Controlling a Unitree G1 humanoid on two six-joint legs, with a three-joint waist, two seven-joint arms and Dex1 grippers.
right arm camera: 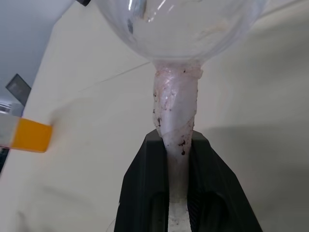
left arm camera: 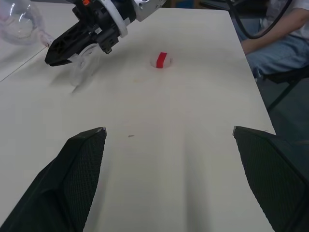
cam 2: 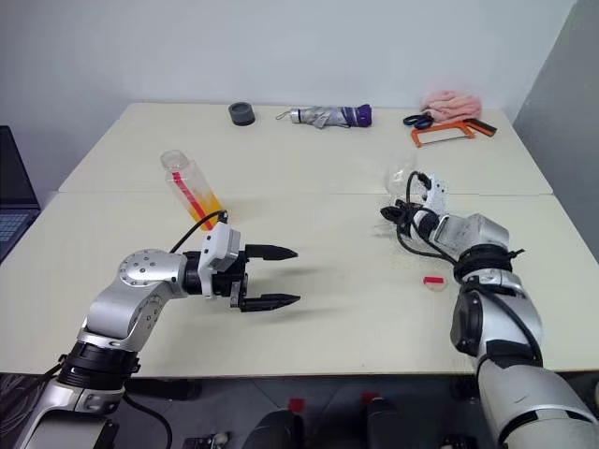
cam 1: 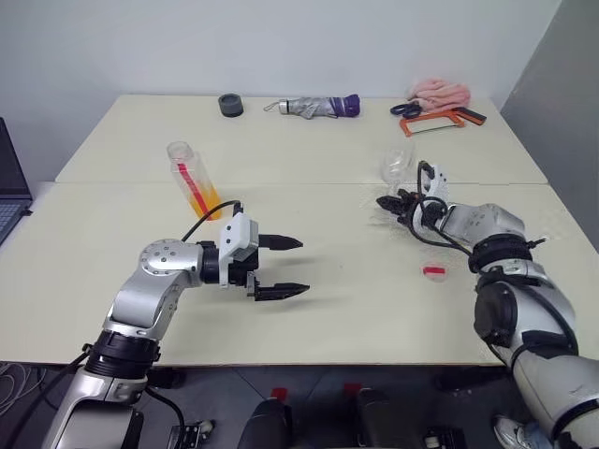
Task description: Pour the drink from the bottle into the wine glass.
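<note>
Wine glass (cam 1: 397, 166) stem pinched in right claw (cam 1: 391, 202), right side of surface (cam 1: 328, 309). Bottle (cam 1: 193, 181) uncapped, far-left, untouched; left claw (cam 1: 292, 267) spread, empty. Pouring not started.

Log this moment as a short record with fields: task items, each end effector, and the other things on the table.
bottle: clear plastic bottle with red label strip, uncapped, upright, orange-yellow drink at its base
cap: red-and-white cap lying on the cream table
glass: clear stemmed wine glass, empty
right end effector: shut on the glass stem
left end effector: open, holding nothing
far edge: dark round object, folded grey-purple umbrella, pink cloth, orange-framed hacksaw
</note>
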